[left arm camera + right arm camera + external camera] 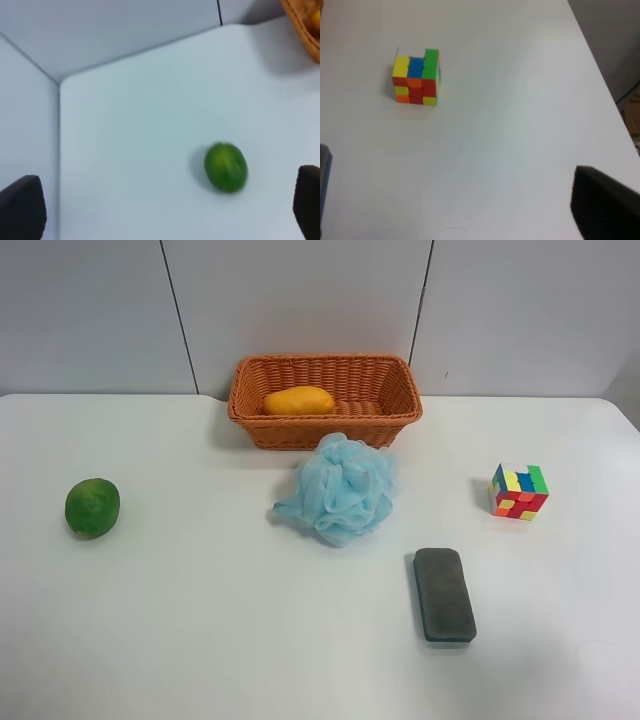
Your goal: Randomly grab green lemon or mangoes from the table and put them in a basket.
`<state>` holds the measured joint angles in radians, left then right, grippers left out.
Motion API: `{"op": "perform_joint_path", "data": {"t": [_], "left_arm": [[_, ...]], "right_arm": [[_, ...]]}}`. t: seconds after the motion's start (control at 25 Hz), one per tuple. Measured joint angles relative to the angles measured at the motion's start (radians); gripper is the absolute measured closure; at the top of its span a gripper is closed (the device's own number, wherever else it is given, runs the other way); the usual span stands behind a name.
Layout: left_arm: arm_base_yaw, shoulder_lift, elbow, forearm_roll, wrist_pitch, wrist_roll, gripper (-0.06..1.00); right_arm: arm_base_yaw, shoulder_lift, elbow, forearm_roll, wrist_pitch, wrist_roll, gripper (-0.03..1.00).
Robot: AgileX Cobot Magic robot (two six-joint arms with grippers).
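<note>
Step in hand: approach to the green lemon [92, 507], resting on the desk [200, 620] well apart from the basket [325, 425], which holds the mango [299, 400]. Left end effector [165, 200] spread wide, apparently empty; right state indeterminate. Next: descend, centre, close

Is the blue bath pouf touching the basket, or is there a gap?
Cannot tell. In the exterior high view the blue bath pouf overlaps the front wall of the basket from this angle, so no gap or contact shows plainly. Neither wrist view shows the pouf.
</note>
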<state>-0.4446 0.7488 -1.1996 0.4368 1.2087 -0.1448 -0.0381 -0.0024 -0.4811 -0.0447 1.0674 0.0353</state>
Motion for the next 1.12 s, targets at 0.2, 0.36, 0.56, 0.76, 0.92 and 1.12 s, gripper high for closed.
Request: {"op": "perform_joint_path", "data": {"t": [0.2,0.36,0.56,0.76,0.92,1.12], "left_arm": [[0.000,-0.341,0.257,-0.055,0.001,-0.065,-0.05],[0.000,-0.575,0.413,-0.067,0.002,-0.120,-0.05],[0.102,-0.735,0.536,-0.125,0.010,-0.157,-0.05],[0.313,-0.755,0.586,-0.252,0.013,-0.097,-0.05],[0.475,-0.756,0.629,-0.354,0.006,0.005,-0.05],[0.586,-0.756,0.646,-0.405,-0.036,0.083,-0.05]], "right_arm": [[0.000,0.000,0.000,0.000,0.000,0.000,-0.02],[0.000,0.000,0.000,0.000,0.000,0.000,-0.02],[0.000,0.000,0.000,0.000,0.000,0.000,-0.02],[0.000,0.000,0.000,0.000,0.000,0.000,-0.02],[0.000,0.000,0.000,0.000,0.000,0.000,-0.02],[0.000,0.000,0.000,0.000,0.000,0.000,-0.02]]}}
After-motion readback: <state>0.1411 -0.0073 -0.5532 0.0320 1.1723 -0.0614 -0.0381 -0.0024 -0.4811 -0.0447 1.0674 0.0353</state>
